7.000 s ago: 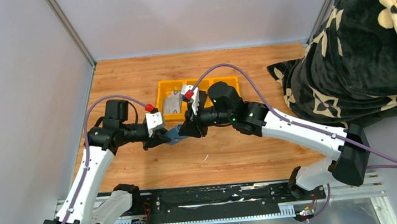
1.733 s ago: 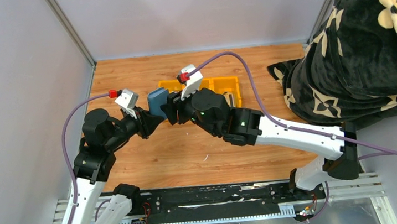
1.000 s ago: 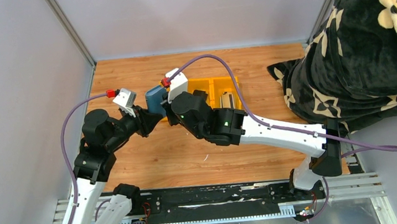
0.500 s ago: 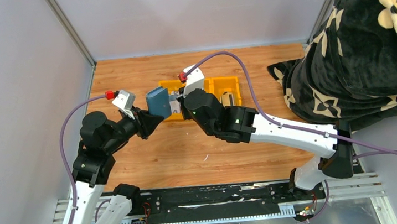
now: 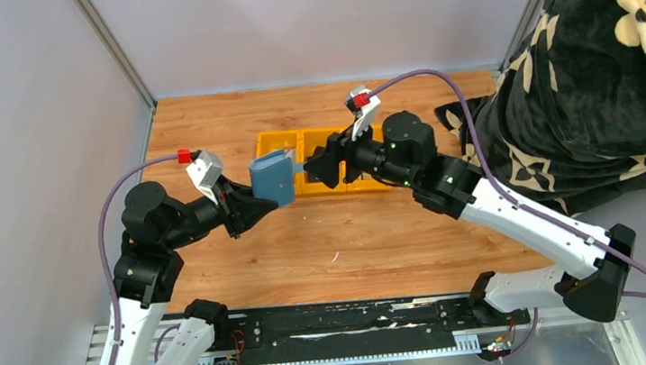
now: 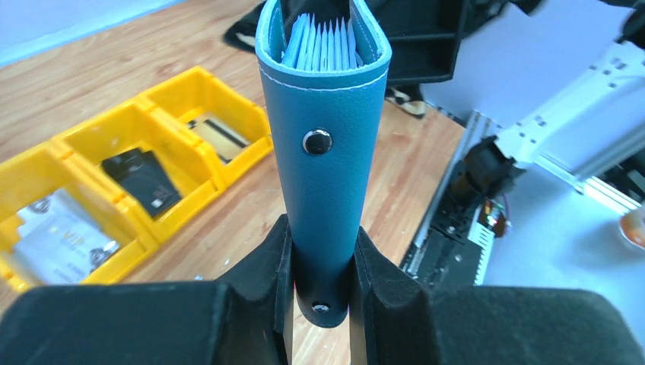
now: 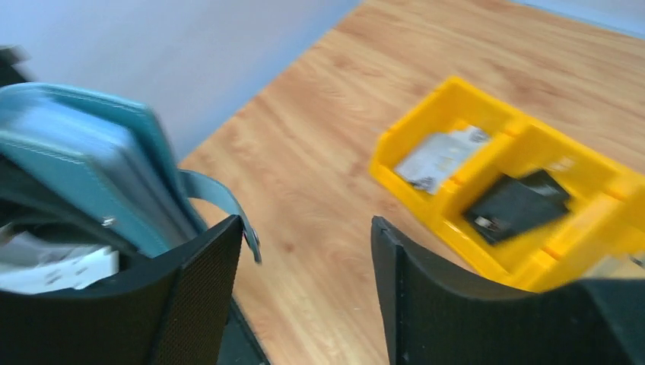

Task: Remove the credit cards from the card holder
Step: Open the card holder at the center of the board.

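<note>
Danger: tugging too hard with the released right end effector (image 5: 316,167), hovering at 3 o'clock of the card holder (image 6: 327,152), and yanking it from the left end effector (image 6: 322,258) clenching its bottom above the surface (image 5: 353,243). Showing pale credit cards (image 6: 319,42) packed inside its open top. Lying in the yellow tray (image 6: 220,114): papers (image 6: 53,232), black pouch (image 6: 144,179).

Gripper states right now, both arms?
Left gripper: shut on the card holder, held off the table.
Right gripper: open, nothing between its jaws.
</note>
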You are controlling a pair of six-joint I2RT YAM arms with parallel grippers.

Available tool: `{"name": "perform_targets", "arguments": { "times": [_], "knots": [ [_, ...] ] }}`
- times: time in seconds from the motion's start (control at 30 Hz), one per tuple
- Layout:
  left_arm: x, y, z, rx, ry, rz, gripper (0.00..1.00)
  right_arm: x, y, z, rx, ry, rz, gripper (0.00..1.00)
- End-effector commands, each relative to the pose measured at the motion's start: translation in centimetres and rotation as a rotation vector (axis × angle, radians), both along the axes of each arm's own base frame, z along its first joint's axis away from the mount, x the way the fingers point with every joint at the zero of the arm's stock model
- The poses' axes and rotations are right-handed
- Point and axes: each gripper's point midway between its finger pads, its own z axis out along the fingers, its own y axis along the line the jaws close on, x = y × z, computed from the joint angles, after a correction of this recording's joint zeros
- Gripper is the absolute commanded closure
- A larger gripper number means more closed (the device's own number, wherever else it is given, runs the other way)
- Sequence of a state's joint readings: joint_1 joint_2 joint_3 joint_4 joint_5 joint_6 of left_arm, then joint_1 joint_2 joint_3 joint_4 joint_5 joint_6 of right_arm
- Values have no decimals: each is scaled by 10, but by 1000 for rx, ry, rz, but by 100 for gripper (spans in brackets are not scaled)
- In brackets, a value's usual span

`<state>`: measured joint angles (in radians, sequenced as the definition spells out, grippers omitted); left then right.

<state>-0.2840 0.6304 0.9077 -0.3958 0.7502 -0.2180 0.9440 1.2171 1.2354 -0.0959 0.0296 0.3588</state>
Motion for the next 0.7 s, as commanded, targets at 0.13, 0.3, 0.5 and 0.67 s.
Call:
{"name": "perform_targets", "arguments": {
  "times": [0.13,0.3,0.5,0.67],
  "knots": [
    [-42,-16,25,-15,-72,-262,100,-91,2,52,114,-54,648,21],
    [-56,-18,26,-15,-76,-336,100,-89,1,60,86,-77,647,23],
    [-66,-19,32,-26,-71,-389,100,-93,7,64,114,-74,697,33],
    [-78,-20,37,-44,-55,-445,100,-98,5,61,115,-86,716,46]
  ]
}}
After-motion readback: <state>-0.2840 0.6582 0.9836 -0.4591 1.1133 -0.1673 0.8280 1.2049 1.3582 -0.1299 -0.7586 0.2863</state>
